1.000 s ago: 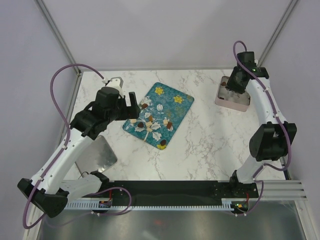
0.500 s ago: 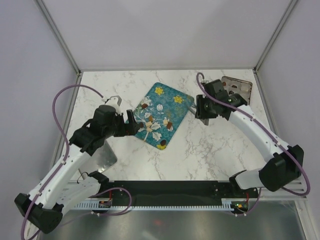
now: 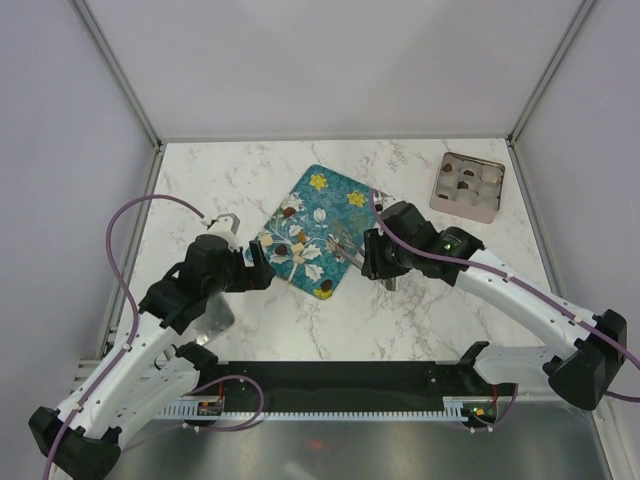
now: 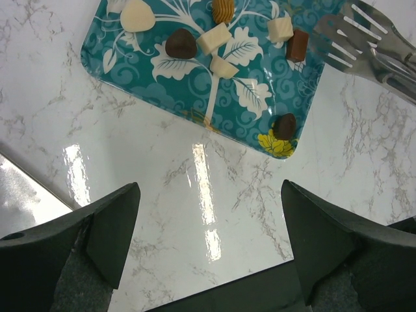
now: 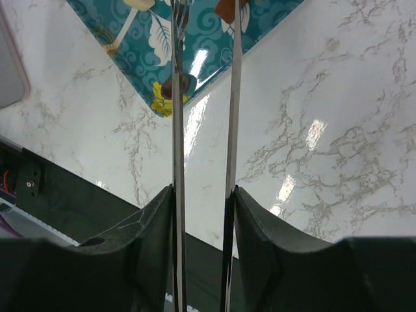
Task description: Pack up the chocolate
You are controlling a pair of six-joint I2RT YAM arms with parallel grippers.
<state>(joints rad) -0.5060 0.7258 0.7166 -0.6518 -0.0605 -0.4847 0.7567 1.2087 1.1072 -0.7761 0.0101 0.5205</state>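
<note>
The teal flowered tray (image 3: 368, 198) lies mid-table with several small chocolates on it, dark and tan. The left wrist view shows a dark one (image 4: 181, 43), a tan one (image 4: 214, 38) and a dark one at the tray's near corner (image 4: 284, 125). My right gripper (image 3: 385, 256) is shut on metal tongs (image 3: 346, 243). In the right wrist view the tongs (image 5: 177, 130) reach over the tray's near corner, by that dark chocolate (image 5: 185, 84). My left gripper (image 3: 258, 270) is open and empty beside the tray's near-left edge, over bare marble (image 4: 209, 195).
A pinkish compartment box (image 3: 467, 186) with a few candies in it stands at the back right. A flat metal sheet (image 3: 205, 310) lies at the left under my left arm. A black rail runs along the table's near edge.
My right arm has swung from the box at the back right across to the tray with the tongs. My left gripper has drawn back toward the near side along the tray's left edge.
</note>
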